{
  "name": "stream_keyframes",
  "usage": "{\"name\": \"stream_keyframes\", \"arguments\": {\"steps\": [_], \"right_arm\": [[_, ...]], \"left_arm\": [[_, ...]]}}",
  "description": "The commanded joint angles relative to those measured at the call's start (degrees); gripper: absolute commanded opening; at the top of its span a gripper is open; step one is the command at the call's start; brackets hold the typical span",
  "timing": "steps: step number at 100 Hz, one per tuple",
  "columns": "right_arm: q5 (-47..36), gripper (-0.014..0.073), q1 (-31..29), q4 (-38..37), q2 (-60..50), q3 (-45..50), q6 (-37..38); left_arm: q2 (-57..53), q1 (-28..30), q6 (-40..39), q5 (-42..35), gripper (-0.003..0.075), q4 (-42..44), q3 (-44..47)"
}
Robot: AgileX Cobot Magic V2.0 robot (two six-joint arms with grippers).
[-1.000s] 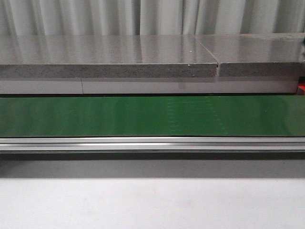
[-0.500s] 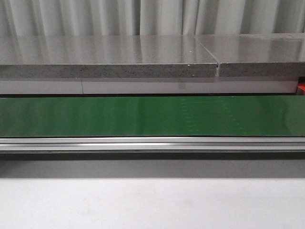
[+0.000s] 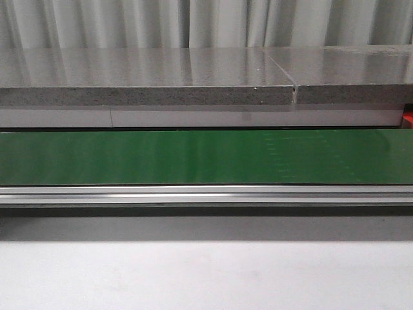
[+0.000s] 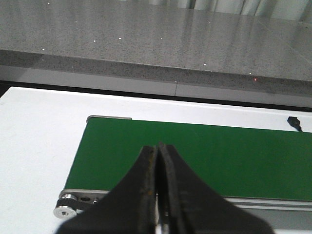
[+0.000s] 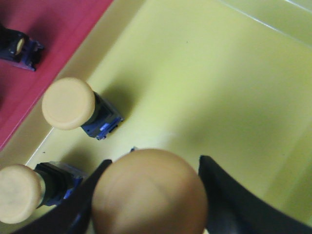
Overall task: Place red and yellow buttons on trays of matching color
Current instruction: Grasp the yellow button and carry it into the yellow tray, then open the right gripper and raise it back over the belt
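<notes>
In the right wrist view my right gripper (image 5: 153,163) is over the yellow tray (image 5: 219,73), its two fingers set against the sides of a yellow button (image 5: 148,195) whose round cap faces the camera. Two other yellow buttons (image 5: 68,103) (image 5: 18,193) stand upright on that tray near its edge. The red tray (image 5: 53,29) adjoins it, with a dark blue button body (image 5: 19,48) on it. My left gripper (image 4: 158,146) is shut on nothing, hanging over the near edge of the green conveyor belt (image 4: 195,156). Neither gripper shows in the front view.
The green belt (image 3: 206,157) runs across the front view, with an aluminium rail (image 3: 206,194) in front and a grey stone counter (image 3: 148,77) behind. A red edge (image 3: 408,119) shows at far right. A small black part (image 4: 294,123) lies on the white table beyond the belt.
Faint marks on the belt's right half drift further right across the three front frames. Nothing else in that view has moved, except a dark part at the right edge that has left it.
</notes>
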Motion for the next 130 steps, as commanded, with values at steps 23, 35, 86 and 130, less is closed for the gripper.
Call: {"name": "stream_keyframes", "arguments": {"steps": [23,35,86,130], "right_arm": [[-8.49,0.014,2.63,0.85,4.52,-0.01,-0.02],[-9.75,0.014,2.83,0.74,6.54,-0.01,-0.02],[-11.41,0.0189,2.76,-0.41,11.82,-0.01,-0.02],[-11.74,0.0469,2.76,-0.41,8.63,-0.11,-0.02]], "left_arm": [[0.61,-0.48,-0.07,-4.24,-0.0019,-0.1,-1.52],[0.61,-0.48,-0.07,-4.24,-0.0019,-0.1,-1.52],[0.61,-0.48,-0.07,-4.24,-0.0019,-0.1,-1.52],[0.61,-0.48,-0.07,-4.24,-0.0019,-0.1,-1.52]]}}
